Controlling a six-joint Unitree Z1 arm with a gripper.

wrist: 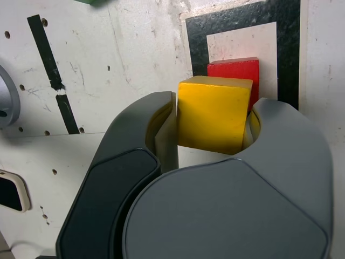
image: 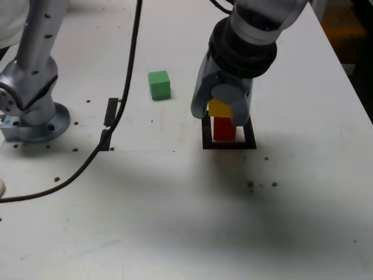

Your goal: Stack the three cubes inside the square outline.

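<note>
The claw hangs over the square outline with the yellow cube between its jaws. In the wrist view the cube sits pressed against the pale pads on both sides, so the jaws are closed onto it, only as far apart as the cube is wide.

The red cube stands inside the black tape frame, on its white centre, and the yellow cube sits directly above it (whether the two faces are touching or a sliver apart cannot be told from either view). In the wrist view the red cube peeks out from behind the yellow one, slightly offset from it.

The green cube lies alone on the white desk, well apart from the outline, at about ten o'clock from it in the exterior view. Only a sliver of it shows at the edge of the wrist view.

Two short black tape strips lie at roughly nine o'clock from the outline, with a black cable running across the desk past them. The arm's grey base stands further out at nine o'clock, bolted down near the desk's edge. Small dark holes dot the surface.
</note>
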